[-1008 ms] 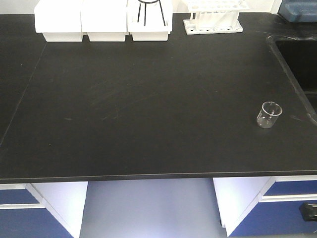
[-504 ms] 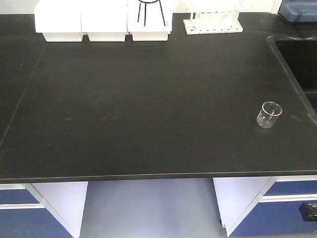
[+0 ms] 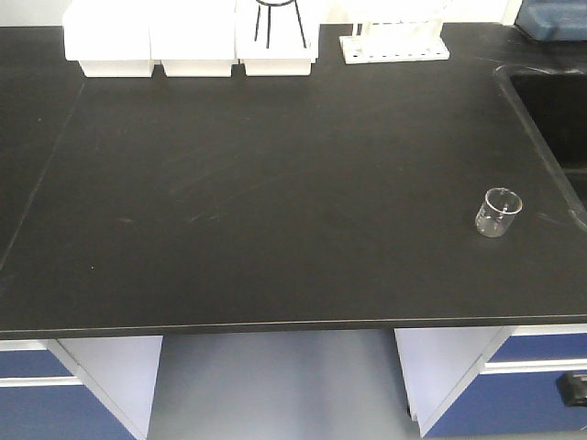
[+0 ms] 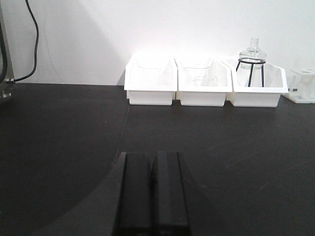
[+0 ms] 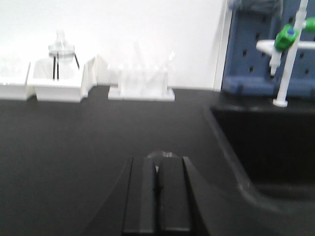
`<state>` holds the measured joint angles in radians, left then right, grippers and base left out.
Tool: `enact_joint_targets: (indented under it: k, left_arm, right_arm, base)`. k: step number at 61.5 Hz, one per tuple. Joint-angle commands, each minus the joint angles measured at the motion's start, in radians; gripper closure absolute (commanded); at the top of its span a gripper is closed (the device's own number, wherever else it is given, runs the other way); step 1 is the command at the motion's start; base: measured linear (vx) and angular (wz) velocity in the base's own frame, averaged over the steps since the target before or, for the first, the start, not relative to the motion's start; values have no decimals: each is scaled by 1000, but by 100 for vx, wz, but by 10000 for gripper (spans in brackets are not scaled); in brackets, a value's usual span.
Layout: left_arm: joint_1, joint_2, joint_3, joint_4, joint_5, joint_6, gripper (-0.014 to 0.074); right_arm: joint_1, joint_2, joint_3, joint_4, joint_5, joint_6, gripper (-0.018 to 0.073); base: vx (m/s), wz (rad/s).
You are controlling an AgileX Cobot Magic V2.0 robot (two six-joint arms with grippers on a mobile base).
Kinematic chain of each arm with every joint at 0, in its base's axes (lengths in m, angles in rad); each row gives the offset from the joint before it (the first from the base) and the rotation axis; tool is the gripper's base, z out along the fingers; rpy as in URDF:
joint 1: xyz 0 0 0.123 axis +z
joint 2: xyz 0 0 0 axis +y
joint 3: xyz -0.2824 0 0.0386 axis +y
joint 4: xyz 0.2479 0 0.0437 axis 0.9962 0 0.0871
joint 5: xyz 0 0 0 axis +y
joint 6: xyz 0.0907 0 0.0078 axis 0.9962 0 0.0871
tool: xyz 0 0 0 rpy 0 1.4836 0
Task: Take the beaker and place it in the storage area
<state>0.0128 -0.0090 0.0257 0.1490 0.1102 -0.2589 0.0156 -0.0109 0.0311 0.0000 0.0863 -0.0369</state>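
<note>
The beaker, small and of clear glass, stands upright on the black benchtop near its right side, close to the sink. In the right wrist view only the beaker's rim peeks out just beyond my right gripper, whose jaws are shut with nothing between them. My left gripper is shut too and empty, hovering over bare black bench, pointed at the white bins. Only the tip of my right gripper shows in the front view. The storage area is out of view.
Three white bins and a test-tube rack line the bench's back edge. A flask on a black stand sits in the right bin. A sunken black sink lies to the right, under a blue pegboard.
</note>
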Motion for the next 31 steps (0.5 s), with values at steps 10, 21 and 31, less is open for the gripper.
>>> enact_joint_targets:
  k: [10, 21, 31]
  left_arm:
    - [-6, -19, 22, -6, -84, -6, 605]
    - [-6, -19, 22, -6, -84, -6, 605]
    - [-6, -19, 22, -6, -84, -6, 605]
  right_arm:
    - [-5, -5, 2, 0, -438, -3, 567]
    - [-5, 115, -133, 0, -365, -4, 564]
    - [-5, 356, -308, 0, -374, -26, 564]
  base:
    - [0, 0]
    - [0, 0]
    - [0, 0]
